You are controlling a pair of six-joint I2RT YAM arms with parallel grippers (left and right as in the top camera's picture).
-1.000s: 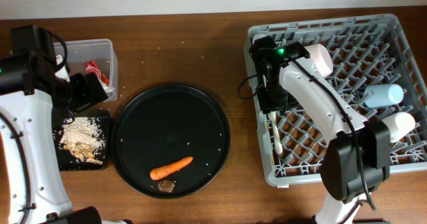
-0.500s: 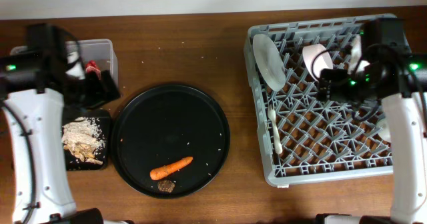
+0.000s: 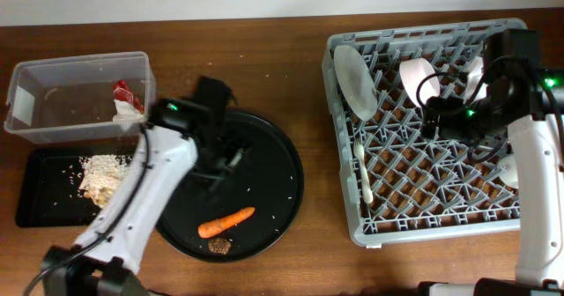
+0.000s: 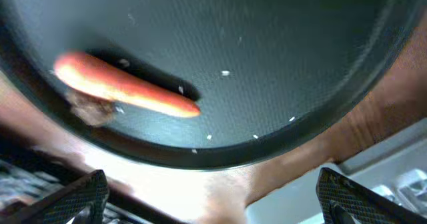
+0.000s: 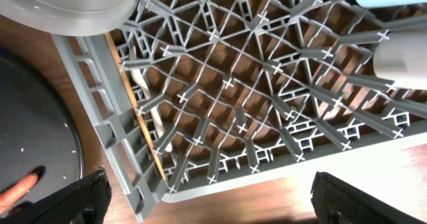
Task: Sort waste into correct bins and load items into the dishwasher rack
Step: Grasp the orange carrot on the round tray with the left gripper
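Observation:
The orange carrot (image 3: 226, 221) (image 4: 127, 91) lies on the large round black tray (image 3: 264, 146), with a small brown bit (image 3: 218, 246) (image 4: 93, 111) beside it. My left gripper (image 3: 227, 162) (image 4: 210, 204) hovers open above this tray, away from the carrot and holding nothing. The clear tub (image 3: 53, 102) contains a red wrapper (image 3: 123, 92) and a white tissue (image 3: 129, 111). Pale food scraps (image 3: 106, 174) lie in the shallow black tray (image 3: 35, 203). The grey rack (image 3: 423, 234) (image 5: 100, 117) holds the plate (image 3: 352, 77), pink bowl (image 3: 414, 76), fork (image 3: 364, 174) and two cups (image 5: 403, 64). My right gripper (image 3: 432, 124) (image 5: 213, 204) hangs open over the rack.
The round black tray (image 4: 300, 64) carries scattered white crumbs. Brown wooden table (image 3: 313, 217) shows between the tray and the rack. The right arm (image 3: 529, 155) covers the rack's right side.
My left arm has swung from the tub and black tray out over the round tray. The right arm pulled back from the plate to the rack's right side and its jaws opened.

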